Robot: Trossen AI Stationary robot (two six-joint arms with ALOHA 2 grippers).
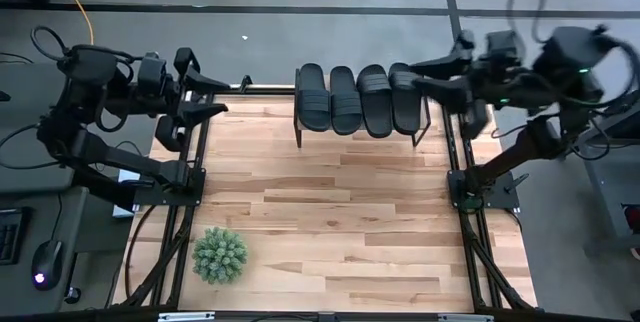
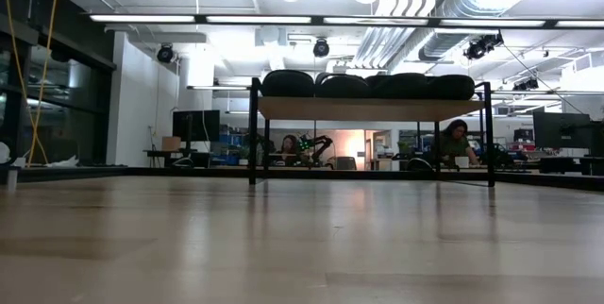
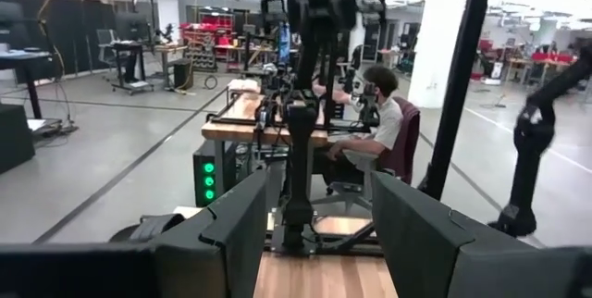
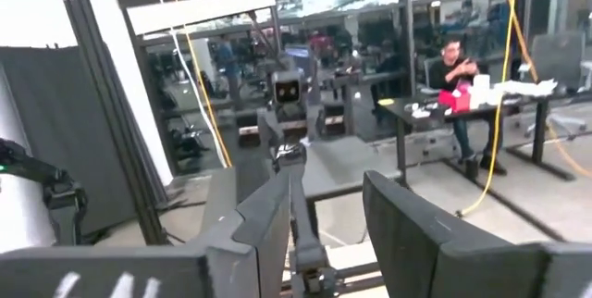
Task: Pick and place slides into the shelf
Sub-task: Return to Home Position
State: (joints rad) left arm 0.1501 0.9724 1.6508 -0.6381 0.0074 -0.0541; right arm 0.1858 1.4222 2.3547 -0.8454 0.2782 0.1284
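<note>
Four black slides (image 1: 360, 100) side by side atop shelf (image 2: 373, 108).

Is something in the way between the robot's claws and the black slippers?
Nothing visible. All four slides already lie side by side on the shelf. The open right gripper hangs by the rightmost one; the open left gripper waits off the other side, nothing between.

Shelf (image 1: 298, 120) stands at the far edge of the table (image 1: 340, 222), top centre of the high view. Four slides (image 1: 362, 99) lie side by side on it. Plant (image 1: 220, 254) sits lower left on the table. Left gripper (image 1: 212, 97) hangs upper left. Right gripper (image 1: 425, 74) hangs upper right, at the shelf's right end.
</note>
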